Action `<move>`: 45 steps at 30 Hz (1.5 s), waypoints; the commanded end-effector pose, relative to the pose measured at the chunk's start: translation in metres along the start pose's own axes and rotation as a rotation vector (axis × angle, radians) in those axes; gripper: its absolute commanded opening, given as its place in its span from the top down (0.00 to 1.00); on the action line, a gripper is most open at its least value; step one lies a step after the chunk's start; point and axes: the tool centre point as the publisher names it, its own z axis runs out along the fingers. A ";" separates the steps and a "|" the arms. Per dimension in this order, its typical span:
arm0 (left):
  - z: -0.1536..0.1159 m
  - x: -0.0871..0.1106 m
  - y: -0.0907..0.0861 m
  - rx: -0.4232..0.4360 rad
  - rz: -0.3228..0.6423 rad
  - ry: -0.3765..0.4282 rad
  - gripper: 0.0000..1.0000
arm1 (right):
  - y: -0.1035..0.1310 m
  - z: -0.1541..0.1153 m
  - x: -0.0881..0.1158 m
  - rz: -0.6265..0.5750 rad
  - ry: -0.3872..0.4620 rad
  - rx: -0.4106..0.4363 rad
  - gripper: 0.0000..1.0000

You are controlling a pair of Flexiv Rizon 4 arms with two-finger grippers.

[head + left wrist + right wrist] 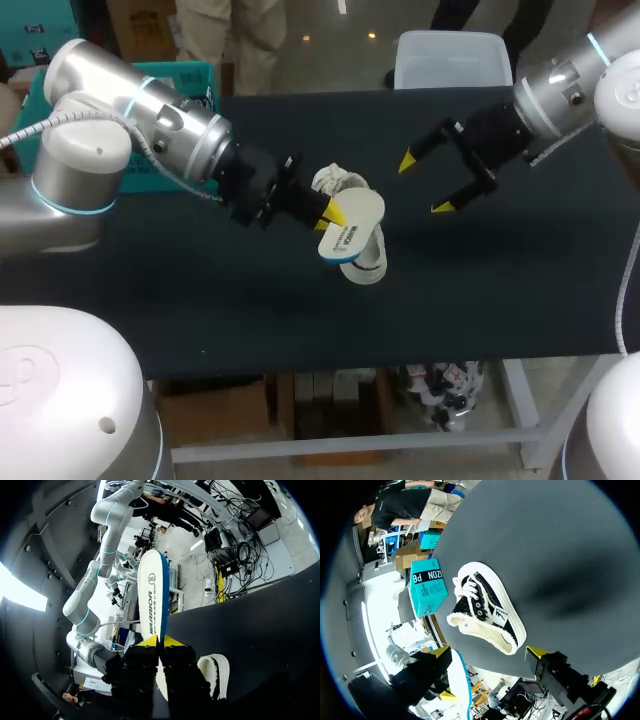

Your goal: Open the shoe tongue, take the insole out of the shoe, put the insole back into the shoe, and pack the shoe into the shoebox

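Left jaws pinch the white insole (352, 222) at frame centre above the sneaker (368, 262); right jaws gape wide, upper right.

I count one shoe (487, 605), one insole (352, 225), one teal shoebox (427, 587), one black table (200, 290), and two grippers of mine, the left gripper (160, 641) and the right gripper (424, 184).

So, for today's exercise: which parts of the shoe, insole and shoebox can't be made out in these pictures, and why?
- Head view: the shoe lies mostly under the insole and left gripper; its tongue is hidden.
- Head view: the shoebox is largely behind the left arm.
- Left wrist view: the insole's held end is covered by the fingers.
- Right wrist view: the right gripper shows both yellow tips.
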 end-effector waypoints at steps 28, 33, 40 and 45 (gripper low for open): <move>0.023 0.032 0.042 0.058 -0.033 -0.120 1.00 | -0.036 0.048 -0.004 0.015 0.179 0.037 0.47; 0.024 0.036 0.042 0.059 -0.035 -0.129 1.00 | -0.036 0.061 -0.002 0.015 0.202 0.054 0.53; 0.020 0.042 0.040 0.057 -0.033 -0.139 1.00 | -0.038 0.072 0.003 0.012 0.215 0.073 0.55; 0.019 0.044 0.040 0.061 -0.032 -0.140 1.00 | -0.041 0.075 0.006 0.009 0.219 0.071 0.59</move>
